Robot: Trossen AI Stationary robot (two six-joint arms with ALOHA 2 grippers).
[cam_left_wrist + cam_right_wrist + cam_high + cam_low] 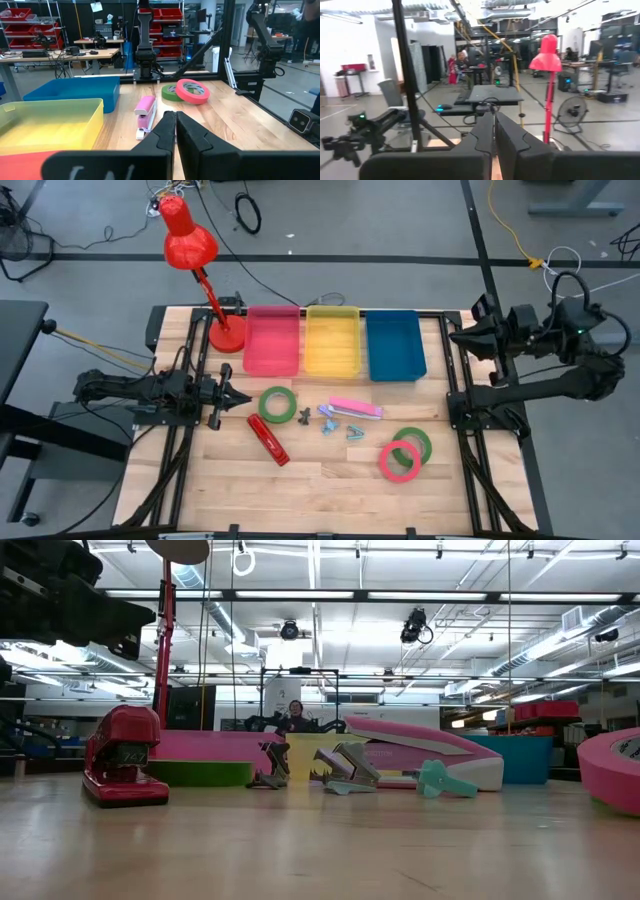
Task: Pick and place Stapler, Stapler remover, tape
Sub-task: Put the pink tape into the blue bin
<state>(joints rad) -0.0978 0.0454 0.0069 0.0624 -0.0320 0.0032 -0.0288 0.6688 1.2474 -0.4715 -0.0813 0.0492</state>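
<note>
Red stapler (269, 439): lies flat on the wooden table (330, 480), left of centre, just beside the lone green ring.
Pink-and-white stapler (356, 409): flat at mid-table, in front of the yellow bin.
Staple removers (328, 421): small clawed pieces, one dark and others pale blue-green, clustered against the pink stapler.
Tape: one green ring (277, 404) near the left gripper; a second green ring (412, 443) overlapped by the red-pink ring (400, 461) toward the right.
Bins: pink (272, 340), yellow (332, 341), blue (395, 345), side by side along the far edge.
Left gripper (240, 397): fingers together, empty, held well above the table at its left side.
Right gripper (458, 336): fingers together, empty, raised at the table's right edge.
Red desk lamp (190, 245): far left corner.
</note>
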